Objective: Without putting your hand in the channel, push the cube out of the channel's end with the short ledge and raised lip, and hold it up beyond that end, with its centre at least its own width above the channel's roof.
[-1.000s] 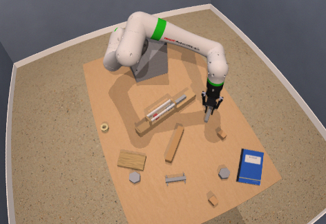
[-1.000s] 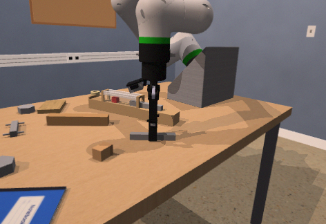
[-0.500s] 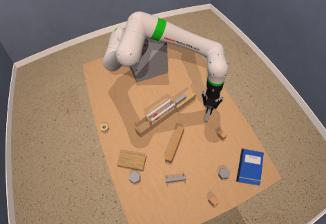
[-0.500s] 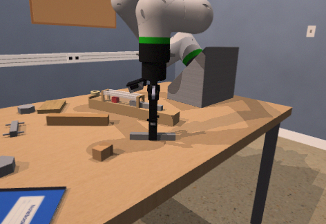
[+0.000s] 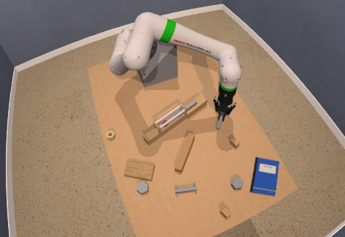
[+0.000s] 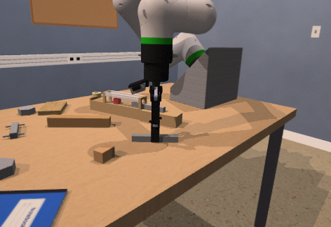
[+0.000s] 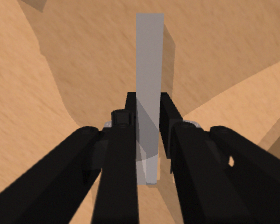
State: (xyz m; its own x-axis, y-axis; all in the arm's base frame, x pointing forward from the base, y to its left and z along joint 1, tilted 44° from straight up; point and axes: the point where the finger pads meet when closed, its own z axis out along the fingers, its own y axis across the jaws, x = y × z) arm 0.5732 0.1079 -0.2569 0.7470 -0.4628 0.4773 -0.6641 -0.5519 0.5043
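The channel (image 5: 175, 118) is a wooden base with a clear roof, lying slantwise mid-table; it also shows in the exterior view (image 6: 134, 108). The red cube (image 5: 164, 121) sits inside it (image 6: 116, 101). A short grey bar (image 5: 192, 104) lies on the channel's right end. My gripper (image 5: 220, 120) points straight down to the right of the channel, outside it. Its fingers (image 6: 155, 138) are shut on a long grey bar (image 7: 150, 95) that lies flat on the table. The wrist view shows both fingers pressed against the bar's sides around its middle.
A wooden beam (image 5: 184, 151) lies in front of the channel. A small wooden block (image 5: 234, 141) sits near the gripper. Further forward are a blue notebook (image 5: 264, 175), two grey hexagons (image 5: 237, 183), a plank (image 5: 139, 168), a grey rack (image 5: 186, 189) and a tape ring (image 5: 110, 133).
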